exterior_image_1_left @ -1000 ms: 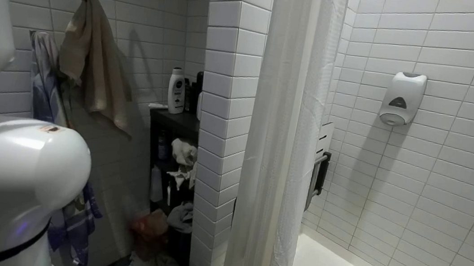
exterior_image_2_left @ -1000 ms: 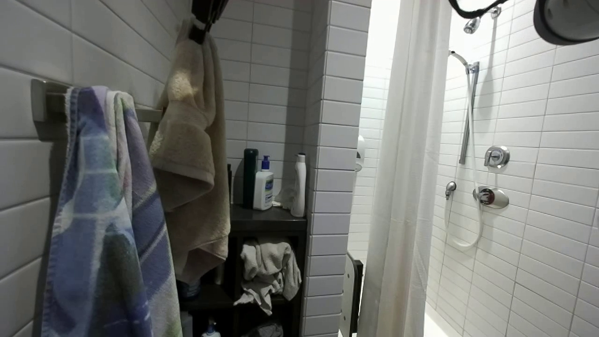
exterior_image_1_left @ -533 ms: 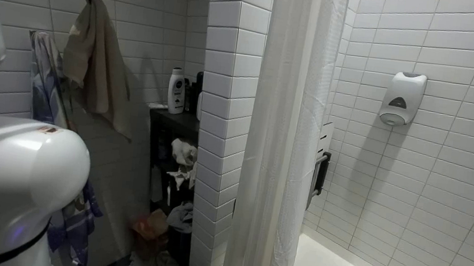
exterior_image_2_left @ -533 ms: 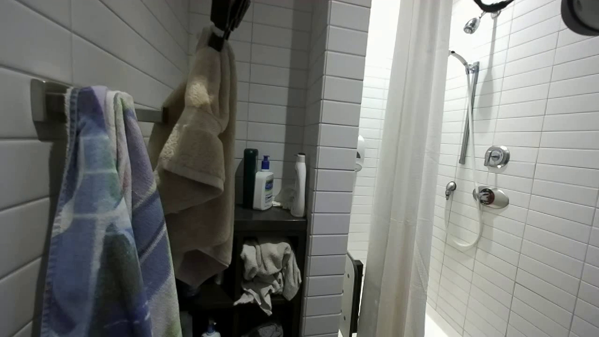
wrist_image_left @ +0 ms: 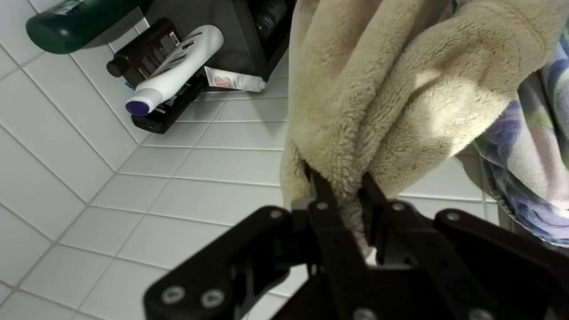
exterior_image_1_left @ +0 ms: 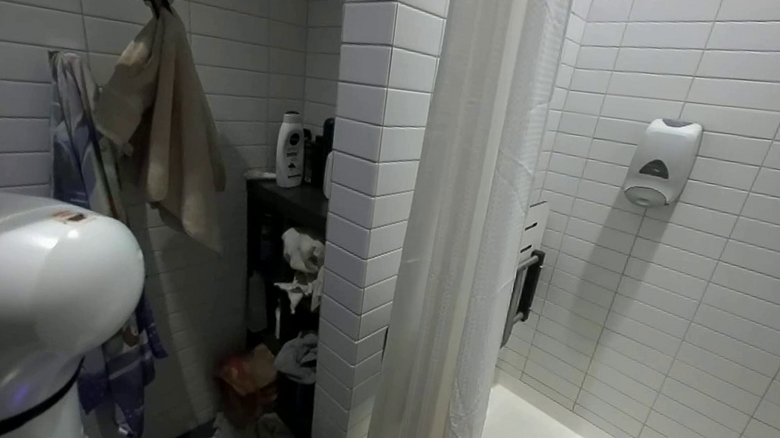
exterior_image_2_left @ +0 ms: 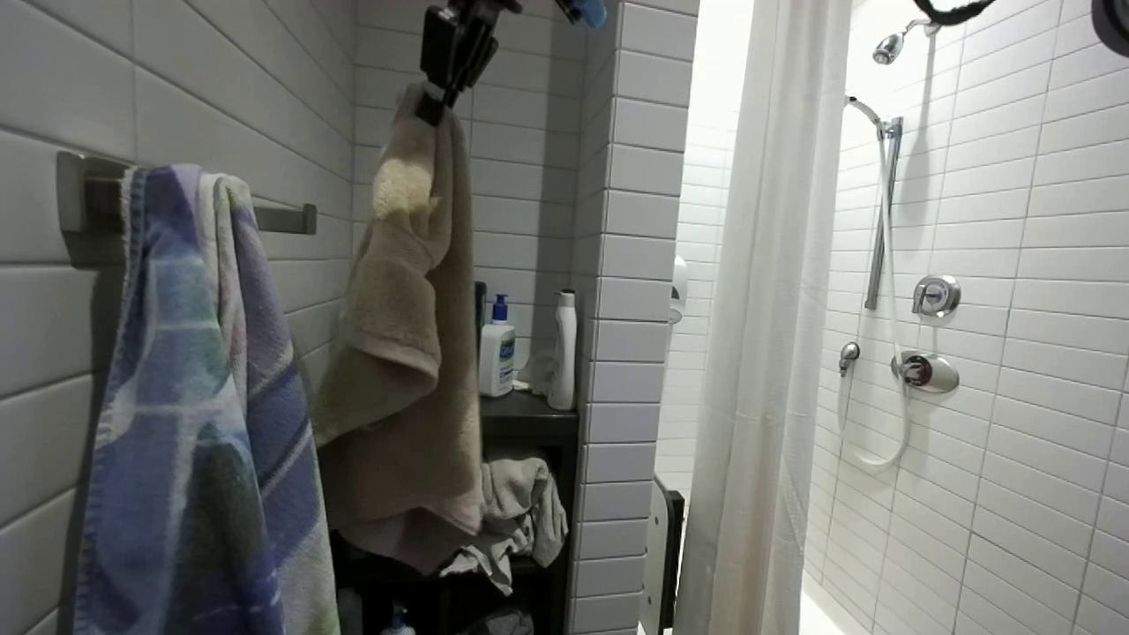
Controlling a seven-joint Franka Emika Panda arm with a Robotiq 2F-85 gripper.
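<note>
The beige towel (exterior_image_2_left: 414, 326) hangs in the air beside the tiled wall (exterior_image_1_left: 247, 45), carried by the pincer (wrist_image_left: 344, 189) at one gathered spot at its top; that single hold probably explains the long folds running down from it and the uneven lower edges. In an exterior view the end of the towel bar (exterior_image_2_left: 287, 219) shows near the cloth, though I cannot tell whether any part of the beige towel touches the tiled wall. A blue and purple patterned towel (exterior_image_2_left: 203, 397) is draped over that bar, seemingly balanced there by its own weight. Past the beige towel, a white pump bottle (exterior_image_2_left: 497, 357) and a slim white bottle (exterior_image_2_left: 564, 353) stand upright on the black shelf unit (exterior_image_2_left: 529, 407), likely kept on top for easy reach, while a crumpled pale cloth (exterior_image_2_left: 520, 489) spills from an opening below, as if stuffed in rather than folded. The pincer points mostly downward in both exterior views, which lets the towel hang freely beneath it. Its fingers (wrist_image_left: 323, 196) stand close together, the narrow gap filled by bunched cloth, and the wrist view shows a strip of towel running back between them. The fabric sits deeper than the very tips, so I judge the hold a firm one.
</note>
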